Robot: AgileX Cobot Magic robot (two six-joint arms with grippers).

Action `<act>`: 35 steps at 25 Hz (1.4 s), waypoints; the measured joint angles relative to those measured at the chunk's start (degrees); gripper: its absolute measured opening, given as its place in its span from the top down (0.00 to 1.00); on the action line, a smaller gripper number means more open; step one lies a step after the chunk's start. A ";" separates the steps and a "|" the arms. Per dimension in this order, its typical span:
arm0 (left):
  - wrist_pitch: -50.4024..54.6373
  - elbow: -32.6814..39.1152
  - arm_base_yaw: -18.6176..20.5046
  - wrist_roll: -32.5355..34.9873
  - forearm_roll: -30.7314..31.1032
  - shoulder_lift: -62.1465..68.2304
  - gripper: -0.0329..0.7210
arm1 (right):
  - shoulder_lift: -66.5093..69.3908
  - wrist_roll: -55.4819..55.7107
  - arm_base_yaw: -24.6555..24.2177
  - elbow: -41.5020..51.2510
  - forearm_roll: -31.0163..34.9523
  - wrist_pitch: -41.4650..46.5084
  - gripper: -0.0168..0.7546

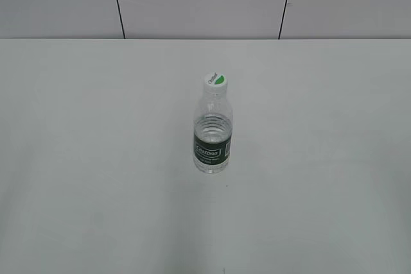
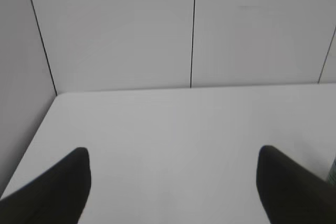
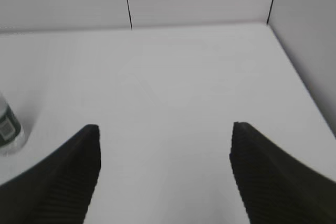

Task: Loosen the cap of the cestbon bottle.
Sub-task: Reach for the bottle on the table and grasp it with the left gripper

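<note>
The cestbon bottle [image 1: 212, 133] stands upright near the middle of the white table, clear and ribbed with a dark green label band. Its white cap [image 1: 216, 81] with a green mark sits on top. Neither gripper shows in the exterior view. My left gripper [image 2: 172, 153] is open and empty over bare table; a sliver of the bottle shows at that view's right edge [image 2: 332, 174]. My right gripper [image 3: 165, 129] is open and empty; the bottle's lower part [image 3: 9, 127] stands at that view's far left, apart from the fingers.
The white table [image 1: 96, 158] runs back to a panelled grey wall [image 1: 205, 1]. A side wall closes the table's left edge in the left wrist view [image 2: 21, 103] and its right edge in the right wrist view [image 3: 310, 35].
</note>
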 joint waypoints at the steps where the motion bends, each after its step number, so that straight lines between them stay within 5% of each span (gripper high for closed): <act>1: -2.58 0.50 0.00 0.00 -0.07 0.50 0.19 | 0.00 0.00 0.00 0.00 -0.57 -2.93 0.21; 10: -31.19 11.22 0.00 0.29 -3.17 12.36 0.19 | 9.52 0.00 0.00 -0.04 -3.29 -23.81 0.21; 18: -49.73 12.99 -1.48 0.39 -2.71 31.36 0.20 | 25.78 0.00 0.00 -1.47 -2.83 -35.69 0.21; 23: -63.88 12.99 -6.86 0.39 -2.20 46.10 0.21 | 35.99 0.00 0.00 -8.32 -1.03 -29.75 0.21; 28: -77.86 12.99 -12.67 0.39 4.65 62.22 0.22 | 45.73 0.00 0.00 -17.17 -0.84 -16.16 0.21; 35: -91.85 12.99 -13.46 -3.21 12.79 79.21 0.22 | 58.89 0.00 0.00 -30.62 1.14 2.59 0.25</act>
